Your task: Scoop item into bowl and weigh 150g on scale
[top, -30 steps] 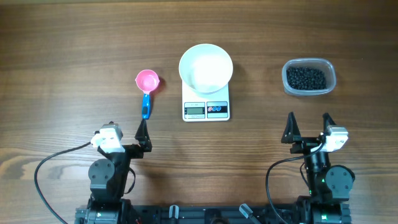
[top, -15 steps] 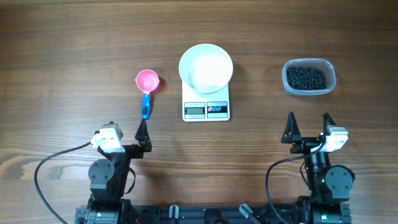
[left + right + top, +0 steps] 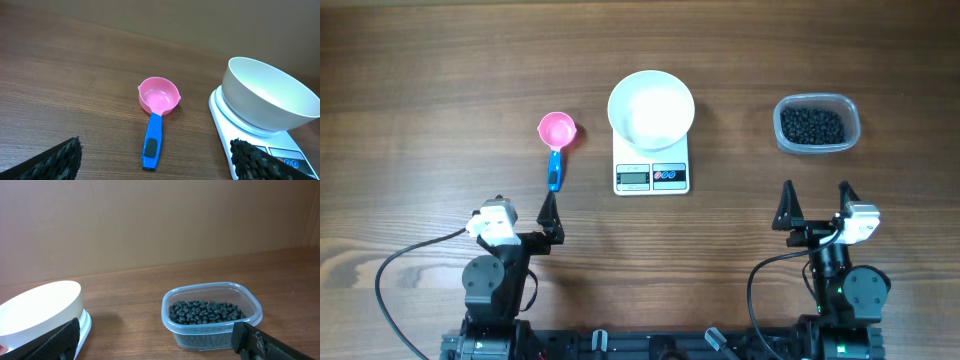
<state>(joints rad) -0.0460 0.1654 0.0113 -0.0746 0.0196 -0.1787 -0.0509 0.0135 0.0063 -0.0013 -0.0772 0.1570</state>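
Overhead: on the wooden table (image 3: 420,80) the white bowl (image 3: 651,108) sits on the far part of the digital scale (image 3: 652,176), whose display and buttons face the robot. To its left lies a pink scoop (image 3: 557,131), its blue handle pointing toward the left gripper (image 3: 525,212). To the right of the scale, well apart from it, a clear plastic tub (image 3: 853,112) holds the black pellets (image 3: 812,126). The right gripper (image 3: 816,205) hangs near the table's front edge, in line with the tub. Both grippers have their fingers spread wide and hold nothing.

Left wrist: the two dark fingertips (image 3: 57,159) stand at the lower corners, far apart, with the scoop's blue handle between them. Ahead lies the pink scoop, bowl up, and right of it the white bowl on the digital scale.

Right wrist: the fingertips (image 3: 52,341) are equally wide. Between them, further off, the clear plastic tub stands with the black pellets heaped inside. The white bowl and the scale's edge show at the left.
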